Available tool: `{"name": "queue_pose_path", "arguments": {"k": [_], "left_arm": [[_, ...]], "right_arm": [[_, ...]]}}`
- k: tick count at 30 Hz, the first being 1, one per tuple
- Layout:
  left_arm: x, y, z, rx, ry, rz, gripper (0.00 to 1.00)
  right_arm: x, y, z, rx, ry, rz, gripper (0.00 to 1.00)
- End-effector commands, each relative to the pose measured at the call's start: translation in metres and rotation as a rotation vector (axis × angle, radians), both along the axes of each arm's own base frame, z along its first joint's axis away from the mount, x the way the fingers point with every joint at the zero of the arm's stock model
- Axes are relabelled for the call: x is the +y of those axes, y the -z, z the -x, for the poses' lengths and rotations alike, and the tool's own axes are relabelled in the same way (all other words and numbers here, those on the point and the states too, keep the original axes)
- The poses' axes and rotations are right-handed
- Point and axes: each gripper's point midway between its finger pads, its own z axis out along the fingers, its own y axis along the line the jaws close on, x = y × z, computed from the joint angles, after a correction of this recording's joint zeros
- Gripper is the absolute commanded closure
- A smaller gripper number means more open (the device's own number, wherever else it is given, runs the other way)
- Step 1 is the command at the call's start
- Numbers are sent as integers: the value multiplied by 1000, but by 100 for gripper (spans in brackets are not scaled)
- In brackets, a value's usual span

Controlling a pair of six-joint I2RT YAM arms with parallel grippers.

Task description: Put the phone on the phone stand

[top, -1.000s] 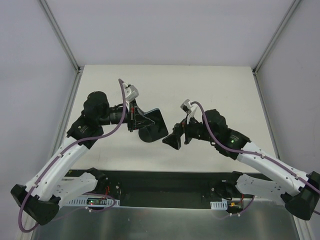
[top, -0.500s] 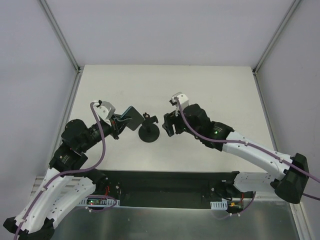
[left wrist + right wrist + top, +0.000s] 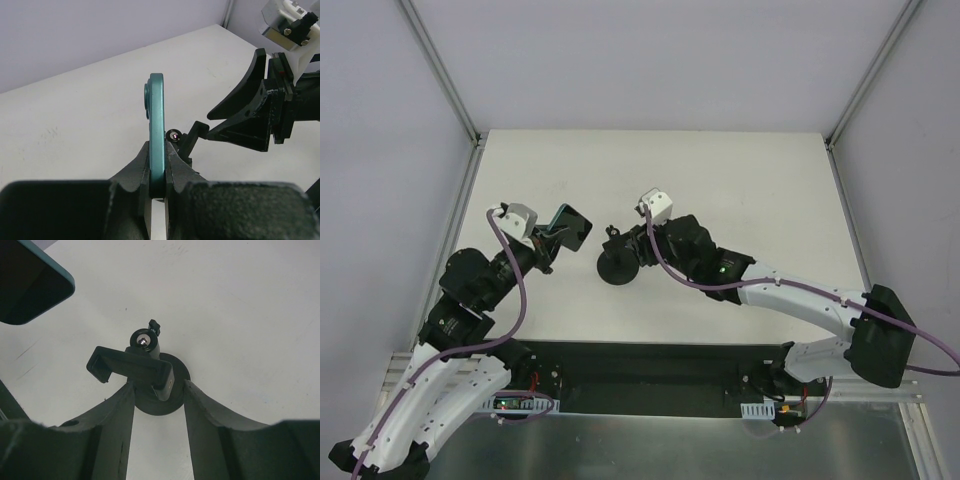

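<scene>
The phone (image 3: 570,226), a thin slab with a teal edge (image 3: 157,120), is held edge-up above the table. My left gripper (image 3: 550,240) (image 3: 160,162) is shut on its lower end. The phone stand (image 3: 618,267) is black, with a round disc base (image 3: 161,406) and a forked bracket (image 3: 129,368). It stands on the table just right of the phone. My right gripper (image 3: 626,250) (image 3: 159,386) is open, its jaws half narrowed on either side of the stand and its fingertips over the disc's edges. A corner of the phone (image 3: 27,282) shows at the upper left of the right wrist view.
The white table (image 3: 740,180) is bounded by grey walls and two metal posts (image 3: 470,135) at its far corners. A black strip (image 3: 650,365) runs along the near edge between the arm bases. My right arm's wrist (image 3: 280,100) looms close to the right of the stand.
My left gripper has drawn the phone away to the left, off the stand. My right gripper has moved left up to the stand and its jaws have narrowed around it.
</scene>
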Motion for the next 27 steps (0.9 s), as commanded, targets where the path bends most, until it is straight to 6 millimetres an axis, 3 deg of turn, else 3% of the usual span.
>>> {"name": "queue_pose_path", "arguments": {"k": [1, 19, 25, 27], "left_arm": [[-7, -31, 4, -90, 42, 77, 100], [-14, -29, 5, -75, 75, 87, 100], [-23, -31, 13, -83, 144, 88, 100], [-29, -30, 17, -85, 186, 84, 100]], "right_arm": [[10, -21, -11, -77, 13, -41, 55], [15, -1, -15, -59, 11, 0, 66], [16, 1, -16, -57, 10, 6, 77], [17, -3, -15, -63, 8, -2, 86]]}}
